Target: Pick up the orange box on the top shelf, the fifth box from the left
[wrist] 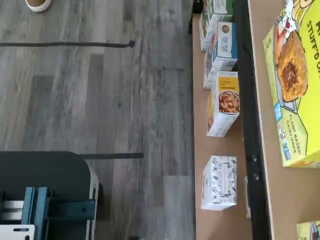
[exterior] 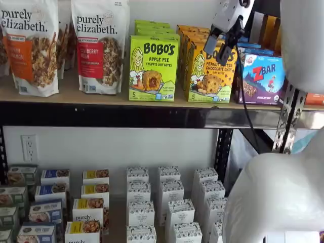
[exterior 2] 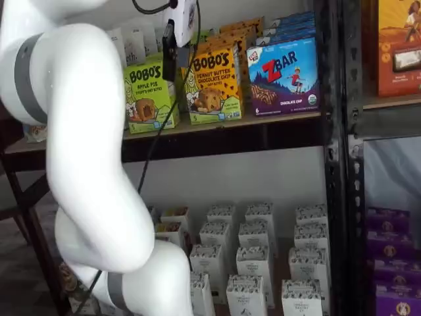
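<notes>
"BOBO'S PEANUT BUTTER CHOCOLATE CHIP" on orange box, top shelf; beside "ZBAR" box. Gripper hanging before it, finger gap indiscernible.

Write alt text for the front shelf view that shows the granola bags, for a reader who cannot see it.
The robot's gripper hangs in front of the orange box on the top shelf, not gripping it. A lime-green Bobo's box stands to its left, a blue ZBar box to its right. Small white boxes fill the level below.

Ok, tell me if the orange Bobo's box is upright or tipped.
Upright. The orange Bobo's box stands on its base on the top shelf, front label facing out, beside the green apple pie box.
</notes>
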{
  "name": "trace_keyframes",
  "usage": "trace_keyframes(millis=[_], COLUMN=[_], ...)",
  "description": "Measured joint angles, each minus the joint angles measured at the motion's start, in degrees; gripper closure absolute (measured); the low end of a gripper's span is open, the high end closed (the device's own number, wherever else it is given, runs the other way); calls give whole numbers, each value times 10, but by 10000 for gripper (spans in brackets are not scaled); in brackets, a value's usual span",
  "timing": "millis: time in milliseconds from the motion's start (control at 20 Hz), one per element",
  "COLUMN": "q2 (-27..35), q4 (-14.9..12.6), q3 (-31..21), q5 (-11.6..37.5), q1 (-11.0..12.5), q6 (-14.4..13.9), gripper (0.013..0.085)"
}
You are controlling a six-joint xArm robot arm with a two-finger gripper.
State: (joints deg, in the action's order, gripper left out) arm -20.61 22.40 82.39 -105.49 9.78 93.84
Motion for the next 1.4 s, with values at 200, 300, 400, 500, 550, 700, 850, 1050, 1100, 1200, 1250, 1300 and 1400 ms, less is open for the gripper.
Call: trace_keyframes(millis=[200,300,400,500,550,700,850,1050,1100,1200,1250,1300,1400], q2=[0,-1,-4,-8,-8,-14,-23,-30,-33,-38,-40,-41,-40], q4=[12,15,23,36,45,72,89,103,104,105,105,104,97], q3=[4,5,2,-3,-3,-13,-25,-36,-41,-49,-53,-55,-56], q5=[-9,-10,-6,2,5,29,67,108,120,145,156,164,173], q1=[0,0,1,4,6,13,15,17,17,14,13,11,7], q6=[-4,-7,-8,-9,-9,-9,-10,-9,-9,-9,-9,-9,-9], gripper=[130,130,130,130,130,130,130,130,130,130,130,130,130])
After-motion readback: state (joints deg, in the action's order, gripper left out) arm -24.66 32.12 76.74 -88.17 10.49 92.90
